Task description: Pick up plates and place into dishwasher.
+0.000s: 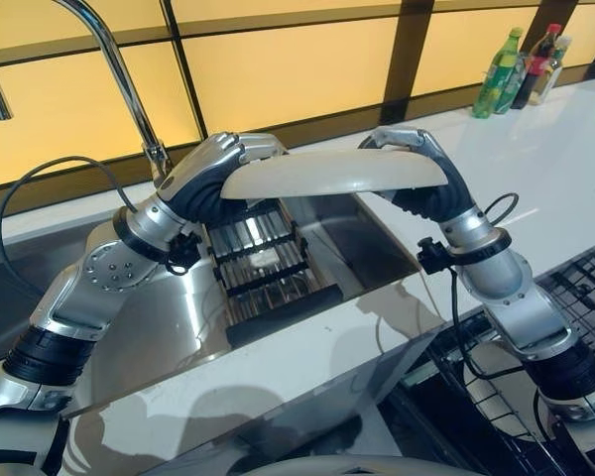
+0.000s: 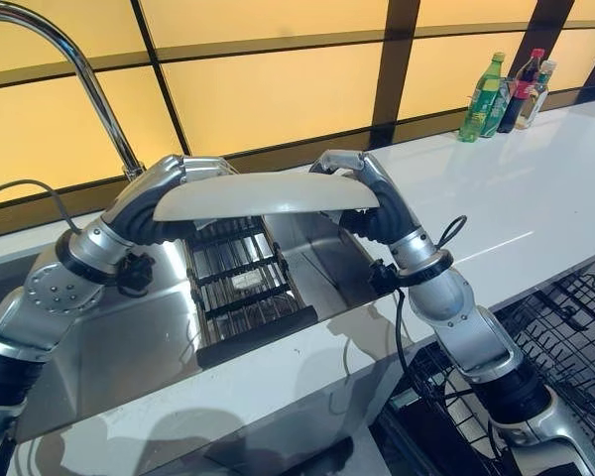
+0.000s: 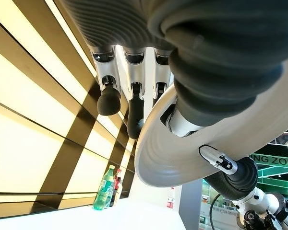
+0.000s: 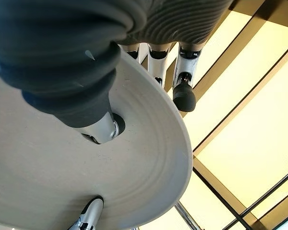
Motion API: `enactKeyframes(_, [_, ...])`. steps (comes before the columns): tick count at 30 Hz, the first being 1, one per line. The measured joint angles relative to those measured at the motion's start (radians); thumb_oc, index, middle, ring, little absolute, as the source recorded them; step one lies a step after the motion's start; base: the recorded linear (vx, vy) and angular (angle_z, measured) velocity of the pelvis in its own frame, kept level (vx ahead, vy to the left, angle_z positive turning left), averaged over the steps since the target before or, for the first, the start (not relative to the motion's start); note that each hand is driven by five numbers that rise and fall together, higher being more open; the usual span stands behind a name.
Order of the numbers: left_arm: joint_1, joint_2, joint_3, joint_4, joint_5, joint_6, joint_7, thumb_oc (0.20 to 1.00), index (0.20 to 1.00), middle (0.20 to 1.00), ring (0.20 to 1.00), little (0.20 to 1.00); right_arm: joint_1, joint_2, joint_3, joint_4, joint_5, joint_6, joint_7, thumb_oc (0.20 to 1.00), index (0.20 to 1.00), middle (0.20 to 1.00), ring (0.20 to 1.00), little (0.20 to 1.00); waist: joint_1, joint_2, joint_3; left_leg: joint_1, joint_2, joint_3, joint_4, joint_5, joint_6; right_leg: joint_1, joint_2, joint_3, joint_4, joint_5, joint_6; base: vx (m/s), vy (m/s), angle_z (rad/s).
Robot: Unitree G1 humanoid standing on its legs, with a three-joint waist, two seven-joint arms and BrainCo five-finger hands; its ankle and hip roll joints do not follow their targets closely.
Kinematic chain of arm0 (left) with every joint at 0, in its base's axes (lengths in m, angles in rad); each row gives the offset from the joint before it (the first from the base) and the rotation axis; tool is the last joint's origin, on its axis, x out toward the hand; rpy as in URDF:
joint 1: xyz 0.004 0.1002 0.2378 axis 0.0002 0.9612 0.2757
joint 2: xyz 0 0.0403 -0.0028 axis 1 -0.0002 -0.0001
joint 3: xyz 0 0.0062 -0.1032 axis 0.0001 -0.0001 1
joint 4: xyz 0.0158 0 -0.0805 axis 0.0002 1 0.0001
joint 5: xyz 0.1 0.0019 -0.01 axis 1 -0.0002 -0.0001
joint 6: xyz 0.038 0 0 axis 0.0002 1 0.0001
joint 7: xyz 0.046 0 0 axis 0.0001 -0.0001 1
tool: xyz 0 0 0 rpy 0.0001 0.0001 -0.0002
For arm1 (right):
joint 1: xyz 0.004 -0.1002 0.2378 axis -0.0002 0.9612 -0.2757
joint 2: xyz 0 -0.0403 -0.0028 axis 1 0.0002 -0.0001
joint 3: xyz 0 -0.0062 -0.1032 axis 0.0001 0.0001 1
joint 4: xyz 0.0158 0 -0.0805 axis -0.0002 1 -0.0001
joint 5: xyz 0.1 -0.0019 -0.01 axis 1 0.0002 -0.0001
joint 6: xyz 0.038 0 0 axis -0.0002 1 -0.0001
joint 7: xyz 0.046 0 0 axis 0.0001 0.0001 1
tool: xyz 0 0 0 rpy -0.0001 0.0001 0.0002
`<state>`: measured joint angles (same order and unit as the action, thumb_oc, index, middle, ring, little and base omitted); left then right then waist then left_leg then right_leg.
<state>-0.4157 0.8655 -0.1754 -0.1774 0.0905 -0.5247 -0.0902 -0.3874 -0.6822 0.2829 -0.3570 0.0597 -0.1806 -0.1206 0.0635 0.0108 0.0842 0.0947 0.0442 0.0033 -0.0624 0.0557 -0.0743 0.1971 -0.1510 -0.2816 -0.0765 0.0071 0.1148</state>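
While the plate (image 1: 332, 174) hangs level above the sink (image 1: 377, 248), both hands are on it: the left hand (image 1: 213, 169) pinches one edge, thumb under the rim and fingers (image 3: 108, 98) over the top, and the right hand (image 1: 407, 149) clamps the opposite edge the same way, thumb pressed to the underside in its wrist view. So that's two grasps on one pale plate, held well clear of the bench (image 1: 535, 169).

The danger, as I judge it, is the handover. Two arms sharing a rigid plate can fight each other; if one pulls ahead, the rim could twist out of a thin pinch and drop into the steel basin. Letting go with one hand leaves a shallow edge grip carrying the whole weight, and the plate may tip. The tap (image 1: 109, 59) arches close on the left, so a high swing risks a knock.

Down in the sink sits a dark slatted rack (image 1: 263, 268) with something small and pale lying on it; I cannot tell what. At lower right the dishwasher basket (image 1: 575, 288) shows its black wire grid, a pale plate visible in that portion. Bottles (image 1: 521, 69) stand far off at the bench's back corner.
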Motion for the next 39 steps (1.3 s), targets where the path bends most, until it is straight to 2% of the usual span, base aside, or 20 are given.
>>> enactKeyframes(1, [0.000, -0.001, -0.001, 0.000, -0.008, 0.004, -0.001, 0.200, 0.200, 0.200, 0.200, 0.200, 0.000, 0.000, 0.000, 0.000, 0.000, 0.000, -0.001, 0.200, 0.200, 0.200, 0.200, 0.200, -0.002, 0.000, 0.000, 0.000, 0.000, 0.000, 0.000, 0.000, 0.000, 0.000, 0.000, 0.000, 0.000, 0.000, 0.000, 0.00, 0.000, 0.00])
enactKeyframes(2, [0.000, -0.005, -0.001, -0.001, -0.010, 0.011, -0.001, 0.341, 0.341, 0.341, 0.341, 0.341, 0.000, 0.000, 0.000, 0.000, -0.001, 0.000, -0.002, 0.200, 0.200, 0.200, 0.200, 0.200, -0.002, 0.000, 0.000, 0.000, 0.000, 0.001, -0.001, 0.000, 0.000, -0.001, 0.000, 0.001, 0.000, 0.000, 0.000, 0.00, 0.000, 0.00])
enactKeyframes(3, [0.002, -0.014, -0.004, -0.001, -0.029, 0.020, -0.002, 1.000, 1.000, 1.000, 1.000, 1.000, 0.001, 0.000, 0.000, 0.000, -0.007, 0.000, -0.007, 0.200, 0.200, 0.200, 0.200, 0.200, -0.002, 0.000, 0.000, 0.000, 0.000, 0.001, -0.001, 0.000, 0.000, -0.001, 0.000, 0.001, 0.000, 0.000, 0.000, 0.00, 0.000, 0.00])
enactKeyframes(8, [0.046, -0.098, -0.001, -0.007, -0.131, 0.086, 0.015, 1.000, 1.000, 1.000, 1.000, 1.000, 0.023, 0.017, -0.007, 0.003, -0.052, 0.005, -0.060, 0.200, 0.200, 0.200, 0.200, 0.200, -0.003, -0.003, -0.007, 0.000, 0.002, 0.011, -0.006, 0.000, 0.000, -0.010, 0.002, 0.011, 0.001, 0.000, 0.000, -0.02, -0.051, -0.06])
enactKeyframes(12, [0.126, -0.178, 0.013, -0.036, -0.165, 0.126, 0.100, 1.000, 1.000, 1.000, 1.000, 1.000, 0.110, 0.046, -0.090, 0.016, -0.100, 0.011, -0.096, 0.200, 0.200, 0.200, 0.200, 0.200, -0.015, -0.011, -0.013, 0.013, 0.005, 0.034, -0.015, 0.000, 0.000, -0.012, 0.004, 0.028, 0.000, 0.000, 0.000, -0.05, -0.076, -0.12])
enactKeyframes(16, [0.177, -0.240, 0.094, -0.037, -0.218, 0.161, 0.160, 1.000, 1.000, 1.000, 1.000, 1.000, 0.176, 0.046, -0.173, 0.038, -0.120, 0.013, -0.125, 0.200, 0.200, 0.200, 0.200, 0.200, -0.029, -0.013, -0.014, 0.019, 0.022, 0.077, -0.022, 0.000, -0.005, -0.032, 0.013, 0.062, -0.002, 0.011, -0.007, -0.05, -0.095, -0.29])
enactKeyframes(22, [0.246, -0.269, 0.205, -0.037, -0.270, 0.193, 0.220, 1.000, 1.000, 1.000, 1.000, 1.000, 0.251, 0.047, -0.252, 0.057, -0.151, 0.021, -0.139, 0.200, 0.200, 0.200, 0.200, 0.200, -0.075, -0.016, -0.015, 0.033, 0.050, 0.128, -0.024, -0.008, -0.021, -0.044, 0.040, 0.110, -0.014, 0.022, -0.021, -0.04, -0.110, -0.27])
enactKeyframes(27, [0.313, -0.282, 0.295, -0.033, -0.282, 0.218, 0.258, 1.000, 1.000, 1.000, 1.000, 1.000, 0.327, 0.044, -0.337, 0.087, -0.158, 0.039, -0.138, 0.200, 0.200, 0.200, 0.200, 0.200, -0.086, -0.014, -0.008, 0.048, 0.078, 0.168, -0.023, -0.013, -0.036, -0.063, 0.064, 0.141, -0.014, 0.029, -0.036, -0.02, -0.075, -0.28])
enactKeyframes(28, [0.325, -0.289, 0.313, -0.031, -0.284, 0.222, 0.266, 1.000, 1.000, 1.000, 1.000, 1.000, 0.337, 0.044, -0.353, 0.102, -0.158, 0.041, -0.138, 0.200, 0.200, 0.200, 0.200, 0.200, -0.103, -0.014, -0.005, 0.052, 0.083, 0.176, -0.023, -0.015, -0.038, -0.062, 0.068, 0.144, -0.015, 0.028, -0.038, -0.02, -0.042, -0.20])
enactKeyframes(34, [0.409, -0.367, 0.403, -0.028, -0.337, 0.227, 0.278, 1.000, 1.000, 1.000, 1.000, 1.000, 0.423, 0.038, -0.477, 0.118, -0.158, 0.064, -0.136, 0.200, 0.200, 0.200, 0.200, 0.200, -0.105, 0.007, 0.050, 0.065, 0.103, 0.217, 0.038, -0.049, -0.056, -0.062, 0.084, 0.192, -0.003, 0.020, -0.050, 0.00, -0.046, -0.27])
enactKeyframes(36, [0.412, -0.379, 0.403, -0.017, -0.350, 0.230, 0.265, 1.000, 1.000, 1.000, 1.000, 1.000, 0.428, 0.025, -0.501, 0.161, -0.169, 0.073, -0.141, 0.200, 0.200, 0.200, 0.200, 0.200, -0.114, 0.011, 0.065, 0.045, 0.103, 0.230, 0.086, -0.067, -0.045, -0.078, 0.079, 0.196, 0.030, 0.003, -0.051, 0.05, 0.097, -0.05])
enactKeyframes(39, [0.402, -0.379, 0.403, 0.003, -0.361, 0.233, 0.242, 1.000, 1.000, 1.000, 1.000, 1.000, 0.431, -0.004, -0.523, 0.247, -0.216, 0.096, -0.190, 0.200, 0.200, 0.200, 0.200, 0.200, -0.137, 0.030, 0.082, 0.031, 0.096, 0.246, 0.094, -0.083, -0.035, -0.117, 0.072, 0.200, 0.093, -0.017, -0.041, 0.10, 0.197, -0.02])
